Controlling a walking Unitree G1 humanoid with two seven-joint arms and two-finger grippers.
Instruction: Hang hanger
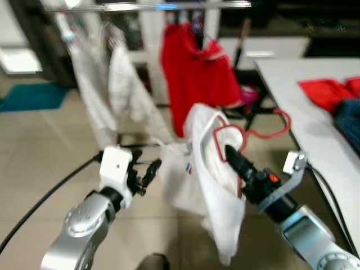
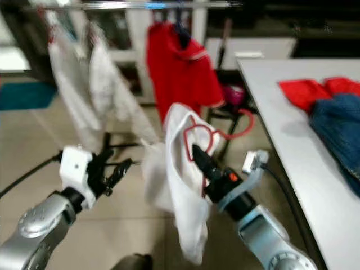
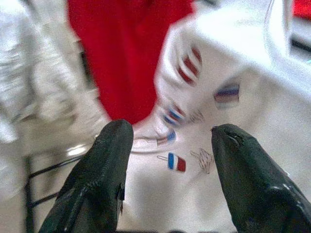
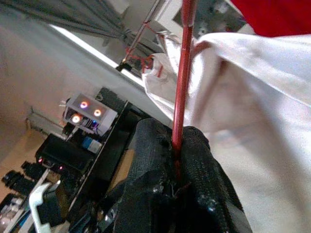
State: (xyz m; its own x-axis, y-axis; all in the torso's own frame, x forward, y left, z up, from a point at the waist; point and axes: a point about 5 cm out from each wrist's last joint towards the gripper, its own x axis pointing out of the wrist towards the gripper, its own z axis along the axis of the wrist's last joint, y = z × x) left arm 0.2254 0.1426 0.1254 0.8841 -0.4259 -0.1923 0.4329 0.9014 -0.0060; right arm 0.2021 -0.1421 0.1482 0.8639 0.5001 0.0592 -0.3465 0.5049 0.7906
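A red wire hanger (image 1: 247,134) carrying a white garment (image 1: 211,185) is pinched between the pressed-together fingers of the right pincer (image 1: 232,155), held up below the clothes rail (image 1: 152,7), near a hung red shirt (image 1: 197,73). The left pincer (image 1: 151,169) is held spread, just beside the garment. Red and blue clothes (image 2: 326,107) are seen on the white counter (image 2: 281,112).

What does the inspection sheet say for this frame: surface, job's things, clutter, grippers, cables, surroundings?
Surface: beige tiled floor.
Job's things: red wire hanger carrying a white printed garment; metal clothes rail ahead.
Clutter: red cloth and blue denim on white table.
Grippers: right gripper jaws shut on the hanger; left gripper jaws open beside the garment.
Cables: black cable at left arm.
Surroundings: red shirt and white garments hanging on the rail.
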